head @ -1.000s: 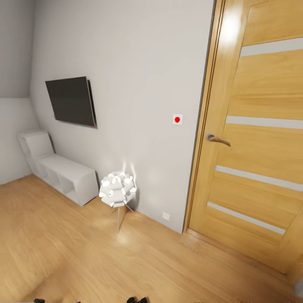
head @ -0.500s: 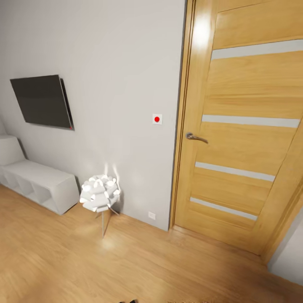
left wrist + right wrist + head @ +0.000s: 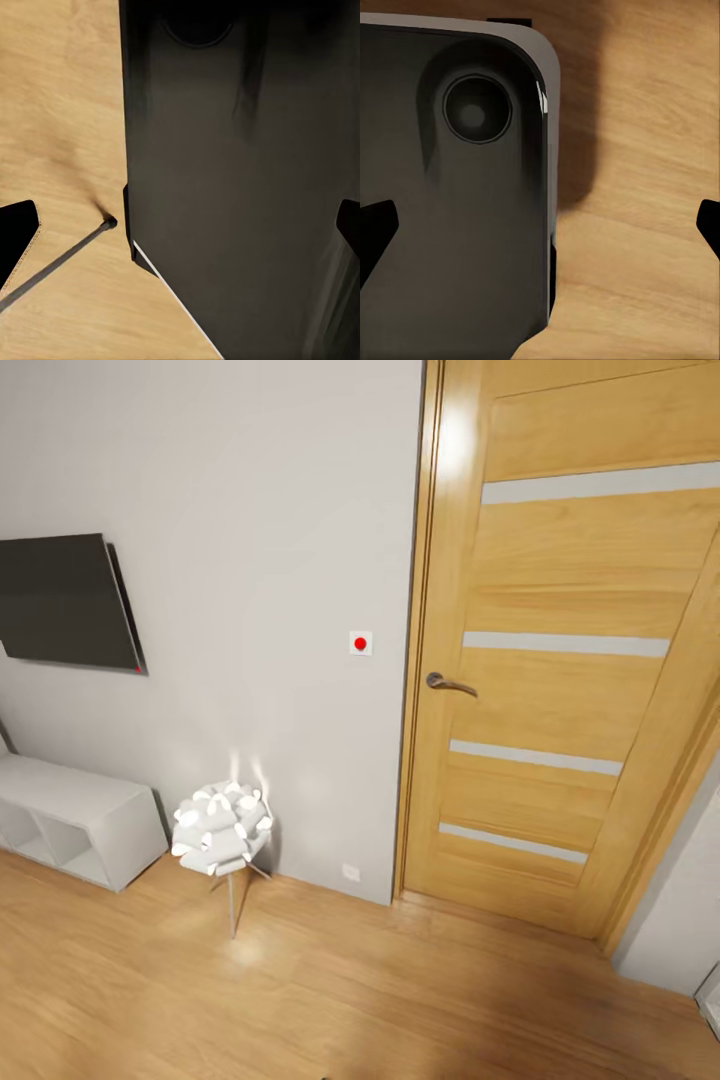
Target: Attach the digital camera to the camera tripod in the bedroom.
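Both pincers spread, apparently over the robot's dark base (image 3: 457,210); bare floor (image 3: 400,1000) reaches the closed door (image 3: 560,660).

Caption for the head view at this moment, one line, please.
Robot in transit: closed wooden door with lever handle, wall switch, white flower-shaped lamp, wall-mounted TV, white shelf unit.

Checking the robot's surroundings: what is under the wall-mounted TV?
A white cubby bench stands on the wood floor against the wall; its open compartments look empty, though their depths are unclear.
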